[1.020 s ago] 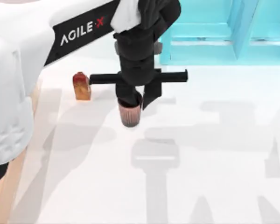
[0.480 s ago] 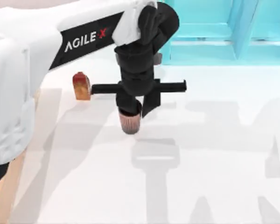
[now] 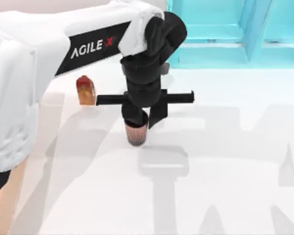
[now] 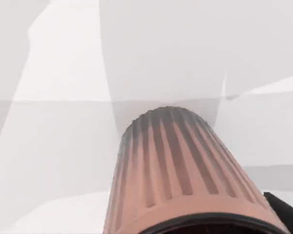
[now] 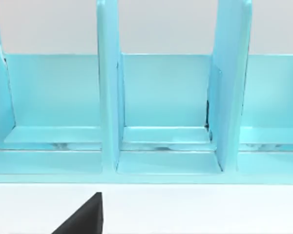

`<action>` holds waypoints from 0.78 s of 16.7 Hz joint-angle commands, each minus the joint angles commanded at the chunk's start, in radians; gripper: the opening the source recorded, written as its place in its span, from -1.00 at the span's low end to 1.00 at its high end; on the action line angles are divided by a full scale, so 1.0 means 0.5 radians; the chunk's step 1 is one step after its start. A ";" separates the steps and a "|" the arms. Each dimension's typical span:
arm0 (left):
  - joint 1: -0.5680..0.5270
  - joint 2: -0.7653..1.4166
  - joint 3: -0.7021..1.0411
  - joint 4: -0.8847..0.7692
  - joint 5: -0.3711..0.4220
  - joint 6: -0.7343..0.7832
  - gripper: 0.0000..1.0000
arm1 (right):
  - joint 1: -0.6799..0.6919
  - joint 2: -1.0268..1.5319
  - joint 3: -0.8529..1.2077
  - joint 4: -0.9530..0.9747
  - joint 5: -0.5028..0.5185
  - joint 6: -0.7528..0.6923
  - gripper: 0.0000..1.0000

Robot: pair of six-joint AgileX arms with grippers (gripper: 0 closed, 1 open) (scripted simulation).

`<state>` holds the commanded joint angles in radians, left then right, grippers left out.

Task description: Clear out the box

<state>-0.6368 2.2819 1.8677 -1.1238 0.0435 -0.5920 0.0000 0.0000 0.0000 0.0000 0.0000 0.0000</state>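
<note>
A white table [image 3: 225, 161] fills the scene, with a turquoise shelf frame [image 3: 235, 34] at 1 o'clock. The left arm [image 3: 63, 54], lettered "AGILE X", hangs over the centre, its left gripper [image 3: 143, 119] clamped on a ribbed, tapered pink cup [image 3: 136, 133]. A small red-topped amber block [image 3: 85, 90] stands at 10 o'clock, apart. A light-brown box [image 3: 5, 205] edge shows at 8 o'clock. Open tabletop lies from 3 to 6 o'clock.

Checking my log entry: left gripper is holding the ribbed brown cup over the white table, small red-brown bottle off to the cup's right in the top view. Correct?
Not quite. In the top view the small red-brown bottle stands to the left of the ribbed brown cup, not its right. The rest holds: the left gripper grips the cup over the white table.
</note>
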 joint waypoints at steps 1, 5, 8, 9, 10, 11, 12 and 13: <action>0.000 0.000 0.000 0.000 0.000 0.000 -0.70 | 0.000 0.000 0.000 0.000 0.000 0.000 1.00; 0.000 0.000 0.000 0.000 0.000 0.000 -0.10 | 0.000 0.000 0.000 0.000 0.000 0.000 1.00; 0.000 0.000 0.000 0.000 0.000 0.000 0.36 | 0.000 0.000 0.000 0.000 0.000 0.000 1.00; 0.000 0.000 0.000 0.000 0.000 0.000 0.51 | 0.000 0.000 0.000 0.000 0.000 0.000 1.00; 0.000 0.000 0.000 0.000 0.000 0.000 0.66 | 0.000 0.000 0.000 0.000 0.000 0.000 1.00; 0.000 0.000 0.000 0.000 0.000 0.000 0.81 | 0.000 0.000 0.000 0.000 0.000 0.000 1.00; 0.000 0.000 0.000 0.000 0.000 0.000 0.96 | 0.000 0.000 0.000 0.000 0.000 0.000 1.00; 0.000 0.000 0.000 0.000 0.000 0.000 1.00 | 0.000 0.000 0.000 0.000 0.000 0.000 1.00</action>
<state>-0.6368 2.2819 1.8677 -1.1238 0.0435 -0.5920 0.0000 0.0000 0.0000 0.0000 0.0000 0.0000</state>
